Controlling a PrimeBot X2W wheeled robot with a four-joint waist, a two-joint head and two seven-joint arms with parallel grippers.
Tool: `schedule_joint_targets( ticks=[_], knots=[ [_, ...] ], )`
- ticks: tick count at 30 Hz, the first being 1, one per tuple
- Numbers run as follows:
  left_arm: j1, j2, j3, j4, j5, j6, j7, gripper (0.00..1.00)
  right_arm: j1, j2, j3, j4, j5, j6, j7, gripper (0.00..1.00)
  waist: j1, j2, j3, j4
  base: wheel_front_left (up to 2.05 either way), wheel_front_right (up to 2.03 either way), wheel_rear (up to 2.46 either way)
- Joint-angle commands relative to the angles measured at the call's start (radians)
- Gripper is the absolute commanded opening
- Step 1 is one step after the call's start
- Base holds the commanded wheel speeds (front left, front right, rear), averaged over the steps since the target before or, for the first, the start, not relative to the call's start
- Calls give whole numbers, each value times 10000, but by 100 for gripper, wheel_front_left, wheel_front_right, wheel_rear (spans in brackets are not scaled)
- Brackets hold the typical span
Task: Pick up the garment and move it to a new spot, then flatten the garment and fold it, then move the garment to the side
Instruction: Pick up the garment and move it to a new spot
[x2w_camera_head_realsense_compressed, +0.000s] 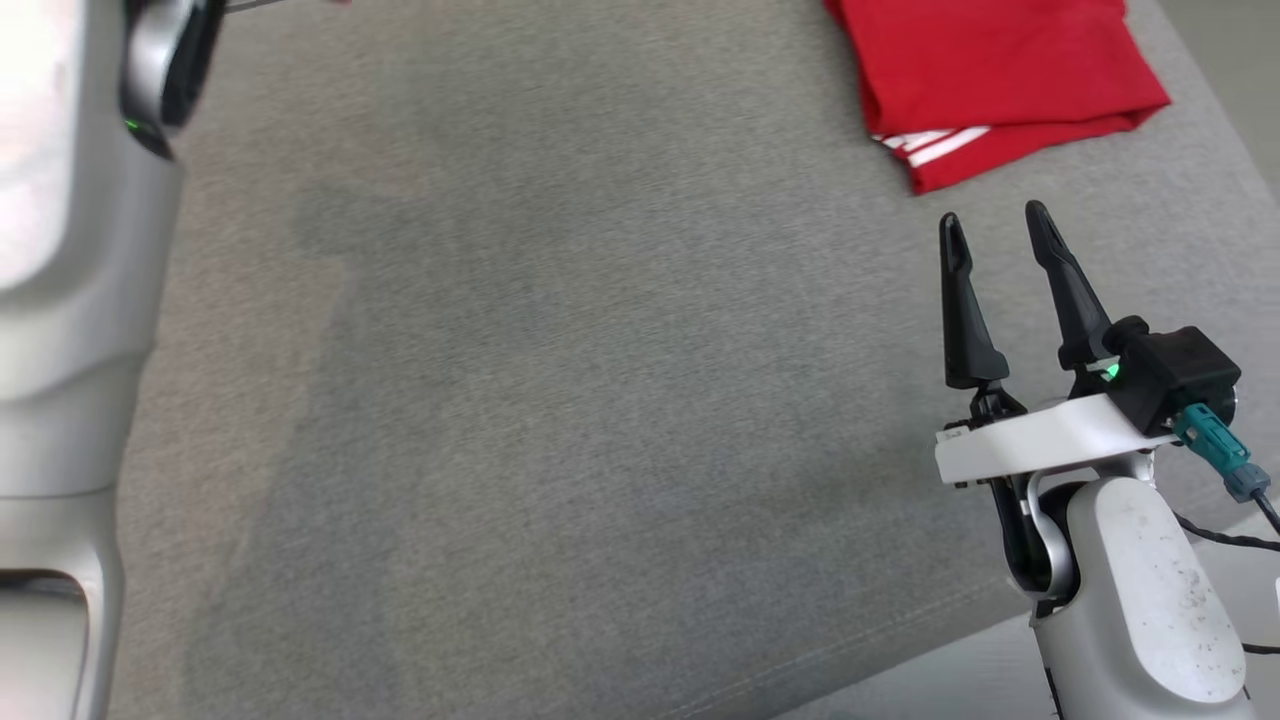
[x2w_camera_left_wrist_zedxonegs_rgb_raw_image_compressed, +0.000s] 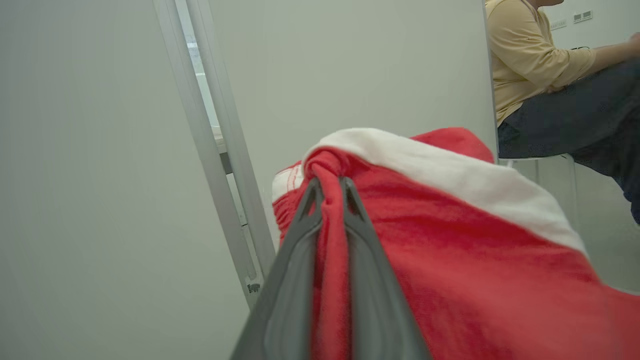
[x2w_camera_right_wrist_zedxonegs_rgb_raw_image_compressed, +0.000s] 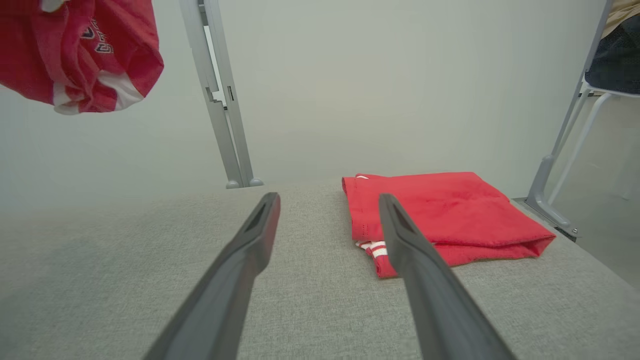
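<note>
While my left claw (x2w_camera_left_wrist_zedxonegs_rgb_raw_image_compressed: 327, 185) is pinched almost closed on a bunched fold of the garment (x2w_camera_left_wrist_zedxonegs_rgb_raw_image_compressed: 450, 260), my right claw (x2w_camera_head_realsense_compressed: 992, 215) stands with its jaws wide apart and grips nothing.

1. Left claw. The two dark fingers (x2w_camera_left_wrist_zedxonegs_rgb_raw_image_compressed: 295, 280) clamp a ridge of red cloth between them. The cloth drapes off to one side of the fingers and carries a broad white band along its upper fold. In the head view my pale left forearm (x2w_camera_head_realsense_compressed: 70, 300) rises along the left edge of the surface (x2w_camera_head_realsense_compressed: 560, 400).

2. Garment. In the right wrist view it hangs as a red bundle (x2w_camera_right_wrist_zedxonegs_rgb_raw_image_compressed: 80, 55) lifted clear of the grey surface, above its left part. White trim and dark printed lettering show on it; I cannot read the lettering.

3. Right claw. It hovers over the near right part of the surface, close to the right edge, fingers pointing toward the far edge. It touches no cloth.

4. Folded red garment (x2w_camera_head_realsense_compressed: 990, 80). A second piece lies flat at the far right corner of the surface, beyond my right fingertips and apart from them. White stripes show at its near edge (x2w_camera_right_wrist_zedxonegs_rgb_raw_image_compressed: 375, 247).

5. Background. A grey metal post (x2w_camera_right_wrist_zedxonegs_rgb_raw_image_compressed: 220, 100) stands behind the far edge before a pale wall panel (x2w_camera_right_wrist_zedxonegs_rgb_raw_image_compressed: 400, 75). A seated person (x2w_camera_left_wrist_zedxonegs_rgb_raw_image_compressed: 540, 60) in a yellow top is beyond the panel.
</note>
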Motion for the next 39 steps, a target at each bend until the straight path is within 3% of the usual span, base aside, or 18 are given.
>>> schedule_joint_targets(
  ticks=[1, 15, 25, 26, 27, 28, 34, 39],
  knots=[
    [439, 1, -88, 31, -2, 36, -23, 0, 106, 35, 13, -59, 40, -15, -44, 100, 0, -1, -81, -575, 0, 0, 0],
    [4341, -584, -774, 1144, -469, 538, -936, 0, 395, 67, 90, 34, 330, -15, -45, 100, 0, -1, -252, -499, 0, 0, 0],
    [6101, -1111, -1651, 2278, -416, 420, -1259, 0, 638, 66, 290, 235, 516, -15, -46, 100, 0, -1, -346, -248, 0, 0, 0],
    [6179, -1181, -1658, 2378, -497, 442, -1303, 24, 646, 68, 317, 250, 533, -15, -46, 100, 0, -1, -382, -222, 0, 0, 0],
    [6176, -1180, -1695, 2443, -411, 531, -1389, 57, 658, 66, 345, 267, 525, -15, -46, 100, 0, -1, -418, -200, 0, 0, 0],
    [6142, -1148, -1746, 2520, -235, 668, -1498, 100, 677, 66, 385, 291, 519, -15, -46, 100, 0, -1, -462, -169, 0, 0, 0],
    [6172, -1314, -1476, 2186, -310, 949, -1980, 100, 949, 64, 482, 461, 456, -15, -46, 100, 0, -1, -890, 168, 0, 0, 0],
    [6778, -863, -540, 829, -132, 1476, -2064, 100, 1232, 64, 367, 517, 339, -15, -43, 100, 0, -1, -1294, 703, 0, 0, 0]
  ],
)
